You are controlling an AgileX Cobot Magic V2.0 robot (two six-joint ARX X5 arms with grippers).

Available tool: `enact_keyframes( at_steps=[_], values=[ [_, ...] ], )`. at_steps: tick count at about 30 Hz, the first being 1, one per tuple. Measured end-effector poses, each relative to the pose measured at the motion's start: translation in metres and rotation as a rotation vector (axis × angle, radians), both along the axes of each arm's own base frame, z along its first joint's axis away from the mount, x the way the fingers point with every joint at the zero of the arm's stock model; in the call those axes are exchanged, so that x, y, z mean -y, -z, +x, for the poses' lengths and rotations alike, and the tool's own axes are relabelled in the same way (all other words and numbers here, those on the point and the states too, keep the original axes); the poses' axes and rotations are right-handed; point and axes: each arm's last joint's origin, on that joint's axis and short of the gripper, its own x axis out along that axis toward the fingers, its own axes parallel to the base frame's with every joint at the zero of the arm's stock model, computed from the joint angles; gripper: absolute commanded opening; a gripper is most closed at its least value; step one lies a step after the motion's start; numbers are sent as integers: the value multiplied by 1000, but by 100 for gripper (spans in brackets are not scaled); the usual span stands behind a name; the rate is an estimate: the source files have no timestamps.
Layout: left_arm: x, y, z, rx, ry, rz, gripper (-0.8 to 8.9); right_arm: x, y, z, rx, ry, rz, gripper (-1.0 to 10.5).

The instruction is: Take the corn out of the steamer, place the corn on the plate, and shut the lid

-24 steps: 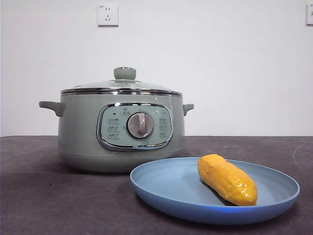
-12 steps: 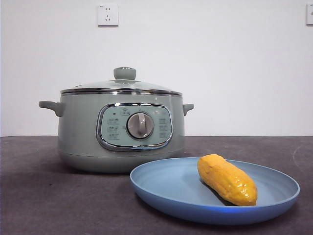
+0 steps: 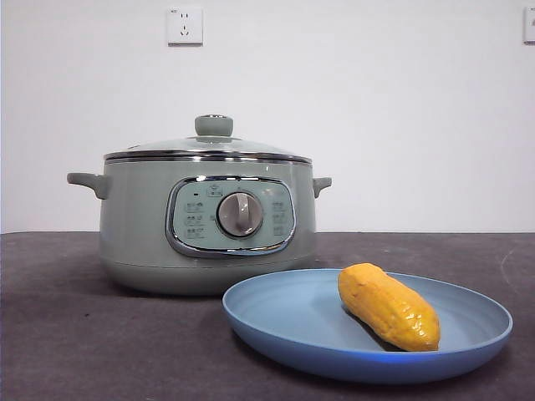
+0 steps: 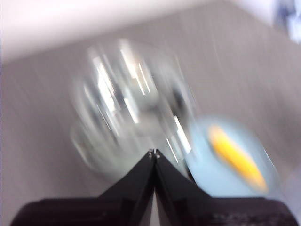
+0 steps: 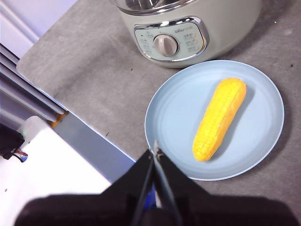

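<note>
My corn (image 3: 388, 307) lies on the plate (image 3: 276, 322) nearest the camera, and behind it the lid (image 3: 206, 149) sits seated on the steamer (image 3: 138, 230). Nothing there has shifted over the last second, so I judge the task done. Both my left gripper (image 4: 154, 153) and right gripper (image 5: 154, 151) are pressed together, empty, well clear above.

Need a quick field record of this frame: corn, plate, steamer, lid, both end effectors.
corn: lying on the plate, held by nothing
plate: on the table in front of the steamer, toward its right handle
steamer: upright, dial facing the front camera
lid: seated on the steamer, closed
left end effector: jaws together, empty, above the scene; view motion-blurred
right end effector: jaws together, empty, above the table near the plate's edge
task state: looks done
</note>
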Motion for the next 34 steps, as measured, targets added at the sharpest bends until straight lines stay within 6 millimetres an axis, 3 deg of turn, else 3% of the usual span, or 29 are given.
enact_keyframes(
  at_steps=[4, 8, 12, 20, 26, 34],
  values=[
    [-12, -27, -17, 371, -97, -31, -4, 0, 0, 0, 0, 0, 0, 1],
    [-18, -21, -33, 614, -186, -29, -4, 0, 0, 0, 0, 0, 0, 1],
    [-22, 26, -23, 672, -293, -16, -4, 0, 0, 0, 0, 0, 0, 1],
    [-25, 157, 1, 500, -371, 7, -4, 0, 0, 0, 0, 0, 0, 1],
    [-28, 206, 6, 408, -468, 19, -4, 0, 0, 0, 0, 0, 0, 1],
    [-29, 248, 8, 348, -498, 25, -4, 0, 0, 0, 0, 0, 0, 1]
  ],
)
